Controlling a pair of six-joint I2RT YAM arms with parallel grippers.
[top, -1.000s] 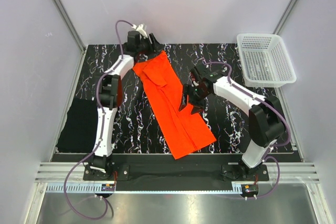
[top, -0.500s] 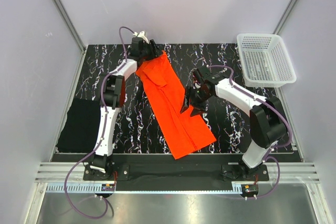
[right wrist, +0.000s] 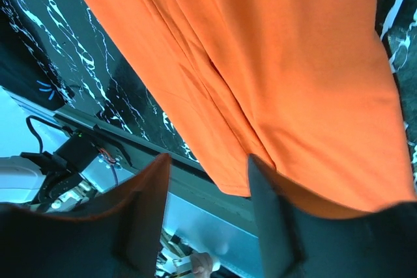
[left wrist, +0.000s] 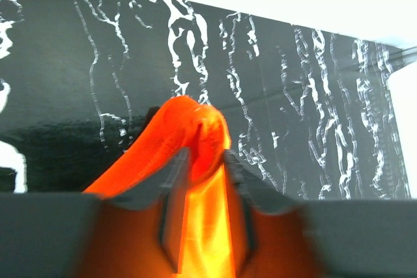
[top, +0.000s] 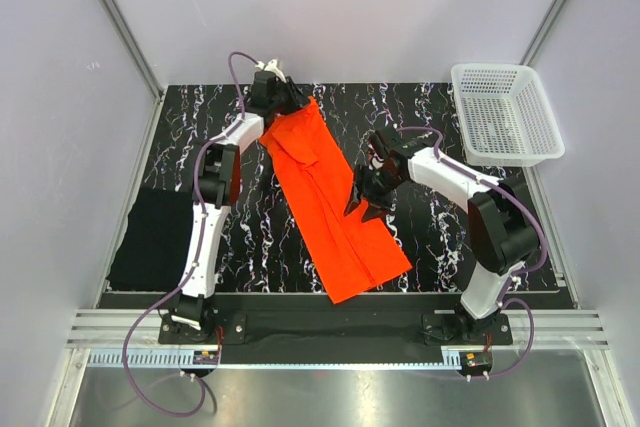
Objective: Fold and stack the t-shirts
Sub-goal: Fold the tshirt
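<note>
The folded black t-shirt (top: 150,239) lay at the worktop's near left edge, likely as the stack's base, and the orange-red t-shirt (top: 330,209) ran as a long strip from the near edge toward the far one. Mid-length at its right side the right gripper (top: 362,200) stood spread, holding nothing. At the far end the left gripper (top: 285,106) pinched bunched cloth, seemingly to fold it over.

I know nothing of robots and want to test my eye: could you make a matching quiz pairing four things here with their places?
Things:
1 orange t-shirt
2 black t-shirt
3 white basket
4 left gripper

Places:
A far right corner
B pinching orange cloth at the far end
C folded, at the left edge
D long strip slanting across the marbled mat

Pairs: 1-D, 2-C, 3-A, 4-B
</note>
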